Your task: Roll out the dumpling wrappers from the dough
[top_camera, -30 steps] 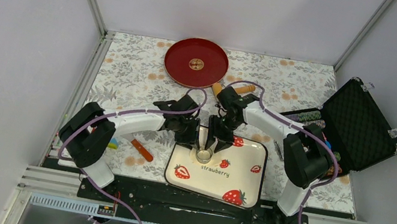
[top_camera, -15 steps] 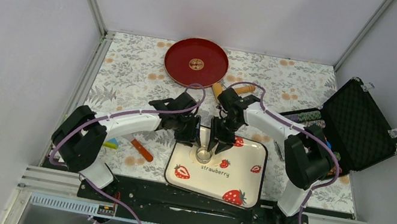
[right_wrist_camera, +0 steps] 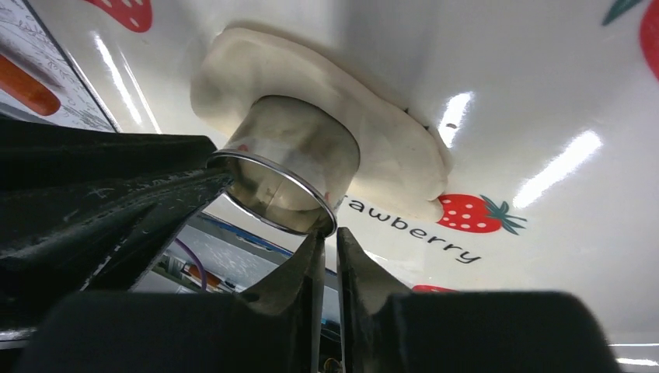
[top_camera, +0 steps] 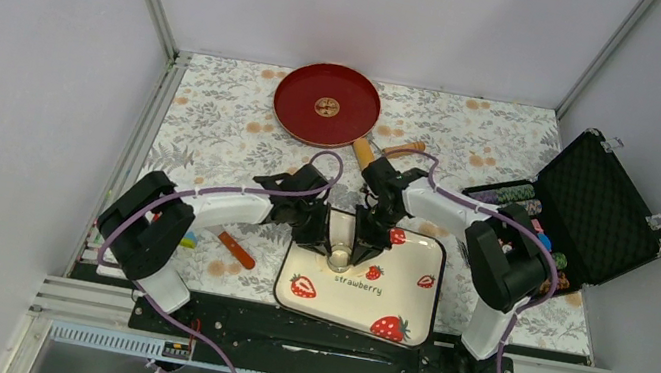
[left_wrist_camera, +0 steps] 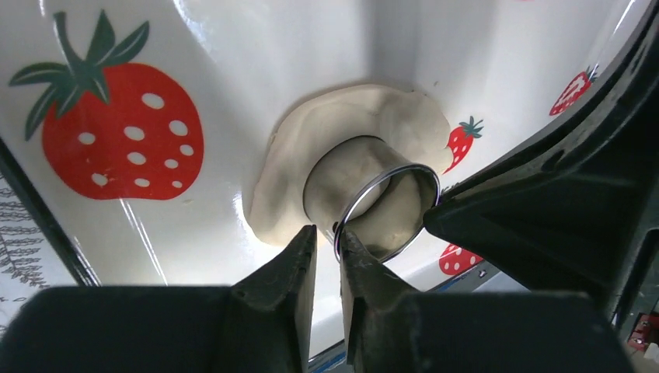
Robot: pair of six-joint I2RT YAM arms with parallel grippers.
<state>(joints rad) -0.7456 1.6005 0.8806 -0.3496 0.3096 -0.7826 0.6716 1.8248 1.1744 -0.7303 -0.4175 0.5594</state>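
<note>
Grey-walled enclosure, floor taken up by one desk [top_camera: 216, 117] under a floral cloth.

- Black case [top_camera: 597, 206]: lid open, far right edge of the desk.
- Strawberry tray [top_camera: 409, 301]: white, rectangular, near centre, between the two arms.
- Red plate [top_camera: 293, 114]: far centre. A small round gold emblem is printed at its middle.
- Wooden rolling pin [top_camera: 392, 148]: on the cloth just right of the plate, in nobody's grip.
- Dough slab [left_wrist_camera: 272, 194]: flattened, cream, in the tray's far-left corner.
- Metal ring cutter [left_wrist_camera: 342, 167]: stands in the slab, open end up.
- Orange-handled tool [top_camera: 237, 250]: on the cloth, left of the tray.
- Left hand [left_wrist_camera: 326, 237]: fingers almost together, pinched on the cutter's thin rim from the left.
- Right hand [right_wrist_camera: 328, 241]: likewise pinched on the rim, on the opposite side.

Step in hand, as judged: stamping a round out of the slab. The next move calls for even downward pressure from both sides so the cutter does not tip, then a level lift that leaves or carries a clean disc, bound for the plate.
</note>
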